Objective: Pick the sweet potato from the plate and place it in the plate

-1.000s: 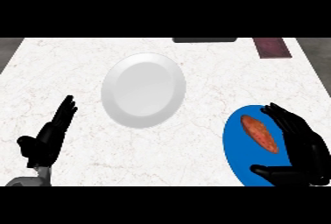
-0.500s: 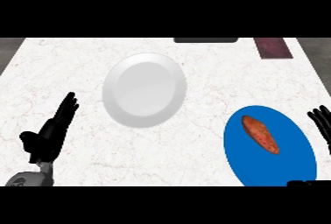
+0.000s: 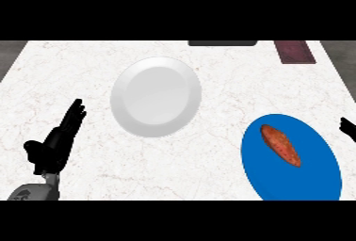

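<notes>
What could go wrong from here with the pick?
The right hand shows only at the view's right edge, off the reddish-brown sweet potato, so re-approaching may miss or nudge it. The potato lies diagonally on the blue oval plate, awkward to grasp. The white round plate is far across the counter.

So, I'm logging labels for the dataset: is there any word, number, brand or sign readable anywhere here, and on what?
None: no readable text shows anywhere.
The white plate, blue plate and sweet potato are unmarked.
The dark red object and the black object at the counter's far edge show no lettering.
</notes>
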`<state>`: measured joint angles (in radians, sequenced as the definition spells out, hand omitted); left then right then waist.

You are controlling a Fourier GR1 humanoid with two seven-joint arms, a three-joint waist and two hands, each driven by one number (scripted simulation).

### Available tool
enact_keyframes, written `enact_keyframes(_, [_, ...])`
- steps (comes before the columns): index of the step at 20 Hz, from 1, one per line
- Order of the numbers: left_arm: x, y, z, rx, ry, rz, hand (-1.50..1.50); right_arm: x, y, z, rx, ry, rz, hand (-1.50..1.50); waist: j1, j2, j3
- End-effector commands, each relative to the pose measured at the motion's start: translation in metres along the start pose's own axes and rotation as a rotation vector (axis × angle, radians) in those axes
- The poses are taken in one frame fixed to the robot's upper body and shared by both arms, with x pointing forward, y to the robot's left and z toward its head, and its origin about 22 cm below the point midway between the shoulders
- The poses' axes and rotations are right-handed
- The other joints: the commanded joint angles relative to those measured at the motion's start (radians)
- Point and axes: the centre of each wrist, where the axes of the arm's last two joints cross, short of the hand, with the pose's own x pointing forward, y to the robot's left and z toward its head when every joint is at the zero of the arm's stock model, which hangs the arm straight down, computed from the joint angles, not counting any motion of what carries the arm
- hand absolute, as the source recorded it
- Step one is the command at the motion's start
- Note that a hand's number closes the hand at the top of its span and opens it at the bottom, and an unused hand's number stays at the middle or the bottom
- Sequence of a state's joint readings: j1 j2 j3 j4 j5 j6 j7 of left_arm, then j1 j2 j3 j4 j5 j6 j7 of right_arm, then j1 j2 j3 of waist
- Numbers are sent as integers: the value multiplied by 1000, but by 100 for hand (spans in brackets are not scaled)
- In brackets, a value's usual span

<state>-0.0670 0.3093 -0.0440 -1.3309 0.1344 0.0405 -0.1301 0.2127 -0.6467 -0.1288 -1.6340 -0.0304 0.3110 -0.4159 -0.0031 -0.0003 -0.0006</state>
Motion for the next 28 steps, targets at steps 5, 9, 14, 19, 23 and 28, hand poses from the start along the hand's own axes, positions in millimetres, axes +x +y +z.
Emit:
enact_keyframes(5, [8, -7, -8, -11, -16, 6, 0, 3, 24, -29, 104, 148, 121, -150, 5, 1, 1])
enact_keyframes(9, [-4, -9, -3, -16, -11, 6, 0, -11, 12, -31, 129, 189, 133, -150, 4, 1, 1])
enact_keyframes(14, [-5, -2, 17, 14, -1, -4, 0, 8, 11, -32, 173, 234, 194, -150, 3, -1, 0])
enact_keyframes(19, [-16, 3, -2, -4, -1, 19, 0, -28, 35, -48, 209, 224, 183, -150, 3, 1, 1])
enact_keyframes(23, [1, -2, 1, 6, -13, 6, 0, -36, 33, -40, 192, 230, 219, -150, 3, 0, 1])
enact_keyframes(28, [-4, 19, 6, -5, -9, -6, 0, -20, 60, -73, 175, 287, 254, -150, 4, -1, 0])
